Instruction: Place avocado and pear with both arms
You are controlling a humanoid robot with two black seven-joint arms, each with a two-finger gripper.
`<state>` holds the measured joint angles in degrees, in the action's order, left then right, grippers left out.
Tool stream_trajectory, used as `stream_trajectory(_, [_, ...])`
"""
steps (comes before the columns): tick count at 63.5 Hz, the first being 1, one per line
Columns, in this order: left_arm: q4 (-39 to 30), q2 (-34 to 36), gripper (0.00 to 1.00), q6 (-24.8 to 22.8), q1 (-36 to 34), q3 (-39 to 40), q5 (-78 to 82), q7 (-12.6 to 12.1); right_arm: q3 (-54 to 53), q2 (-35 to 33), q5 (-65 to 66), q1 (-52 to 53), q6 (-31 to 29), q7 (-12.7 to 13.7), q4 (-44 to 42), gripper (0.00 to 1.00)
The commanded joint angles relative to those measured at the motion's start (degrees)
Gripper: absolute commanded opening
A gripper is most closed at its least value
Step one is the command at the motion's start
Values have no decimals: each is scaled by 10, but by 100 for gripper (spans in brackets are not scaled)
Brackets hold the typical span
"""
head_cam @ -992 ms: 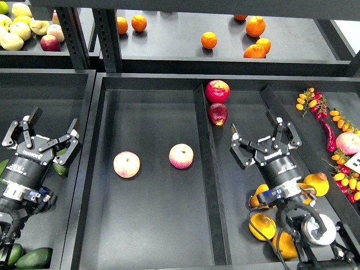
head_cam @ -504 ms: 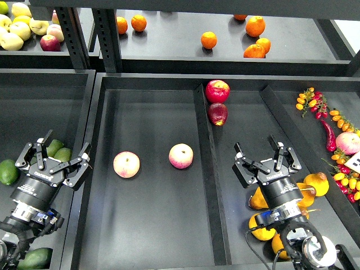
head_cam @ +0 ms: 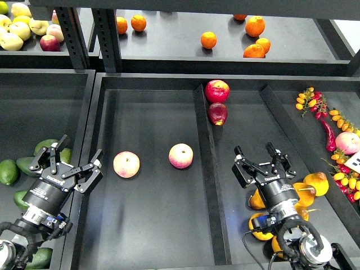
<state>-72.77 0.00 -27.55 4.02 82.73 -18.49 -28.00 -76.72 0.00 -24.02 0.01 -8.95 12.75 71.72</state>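
Observation:
Several dark green avocados lie in the left tray, one at its left edge. My left gripper is open and empty, just right of them near the tray's right wall. Several yellow-orange pears lie in the right compartment, partly hidden by my right arm. My right gripper is open and empty, above and just left of the pears.
Two pink-yellow apples lie in the middle tray. Two red apples sit by the divider. Oranges are on the back shelf, pale apples back left, peppers and small tomatoes far right.
My left gripper has moved down and right, uncovering the avocados behind it. My right gripper has drawn back slightly toward the near edge. Both stay open.

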Motion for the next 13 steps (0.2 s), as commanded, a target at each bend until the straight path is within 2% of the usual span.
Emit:
stream_trajectory(1, [-6, 0, 99, 0, 1, -3, 11, 0, 9, 0, 5, 1, -5, 0, 3, 99])
stream_trajectory(13, [-17, 0, 99, -1, 3, -4, 24, 0, 7, 0, 5, 1, -7, -1, 6, 99])
